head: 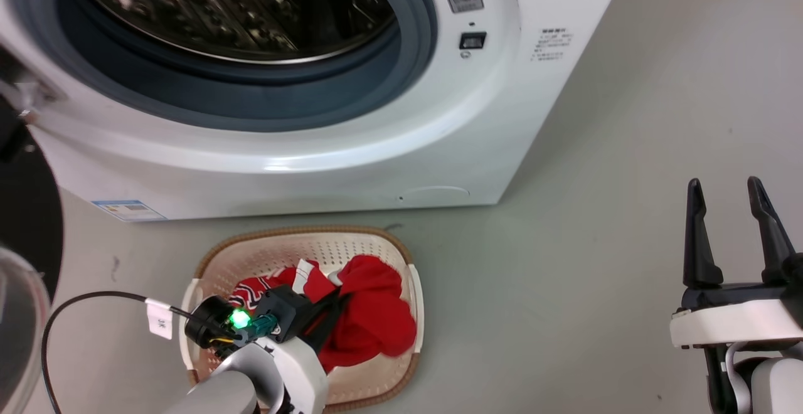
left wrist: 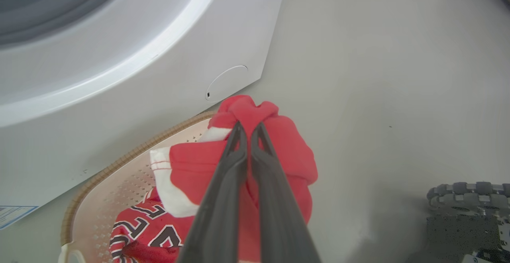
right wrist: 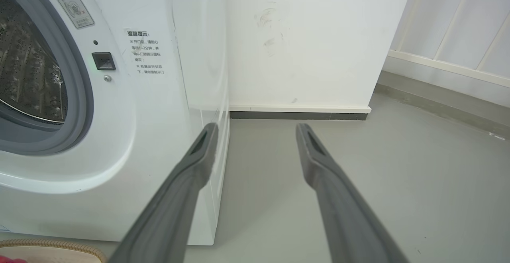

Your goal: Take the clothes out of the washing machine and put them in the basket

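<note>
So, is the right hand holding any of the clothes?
No, the right hand is open and empty, and the bare floor shows through its gap.

Bright even light, soft glare on the washing machine (head: pixel 313 144), faint floor shadows.

**Basket before the washer, one garment in it, the other held above**

Your basket (head: pixel 301 243) sits on the floor (head: pixel 564 288) just in front of the washer (head: pixel 376 150), below its opening. In it, the jersey (head: pixel 249 295) lies at the left. The second garment (head: pixel 370 313) hangs above the basket at the right, pinched by your left gripper (left wrist: pixel 249 126). Your right gripper (head: pixel 723 182) is well off to the right.
</note>
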Robot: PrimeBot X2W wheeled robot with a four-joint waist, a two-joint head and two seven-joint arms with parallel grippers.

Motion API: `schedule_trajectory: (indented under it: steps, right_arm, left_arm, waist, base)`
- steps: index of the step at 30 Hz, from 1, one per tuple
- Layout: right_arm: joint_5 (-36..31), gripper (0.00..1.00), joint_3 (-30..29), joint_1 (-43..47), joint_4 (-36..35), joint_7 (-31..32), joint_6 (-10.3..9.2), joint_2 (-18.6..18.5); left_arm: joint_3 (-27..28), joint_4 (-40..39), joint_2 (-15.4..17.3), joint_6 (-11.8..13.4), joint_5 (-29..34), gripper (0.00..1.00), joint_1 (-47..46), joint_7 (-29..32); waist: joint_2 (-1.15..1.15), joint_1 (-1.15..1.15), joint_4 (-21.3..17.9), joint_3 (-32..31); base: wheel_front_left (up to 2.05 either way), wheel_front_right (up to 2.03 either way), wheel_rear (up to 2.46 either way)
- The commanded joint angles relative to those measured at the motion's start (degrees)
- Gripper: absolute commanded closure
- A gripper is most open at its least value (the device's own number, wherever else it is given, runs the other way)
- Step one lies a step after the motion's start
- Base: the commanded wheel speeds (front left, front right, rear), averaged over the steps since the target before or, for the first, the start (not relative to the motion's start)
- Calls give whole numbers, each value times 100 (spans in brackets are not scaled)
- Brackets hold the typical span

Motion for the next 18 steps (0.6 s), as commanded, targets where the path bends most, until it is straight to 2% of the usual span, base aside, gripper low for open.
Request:
schedule_trajectory:
  steps: [1, 11, 18]
  right_arm:
    - [11, 0, 26, -24, -59, -11, -4, 0]
    - [125, 0, 224, -357, -372, -11, -4, 0]
    - [195, 0, 274, -492, -562, -10, -4, 1]
  left_arm:
    - [-6, 250, -72, -65, 17, 100, -85, -74]
    - [-204, 2373, -765, -530, 8, 100, -917, -192]
    - [-262, 3382, -987, -646, -38, 100, -1494, -385]
  waist:
    - [0, 0, -140, 217]
    - [0, 0, -559, 1232]
    - [0, 0, -819, 1903]
  base:
    - [0, 0, 0]
    - [0, 0, 0]
    - [0, 0, 0]
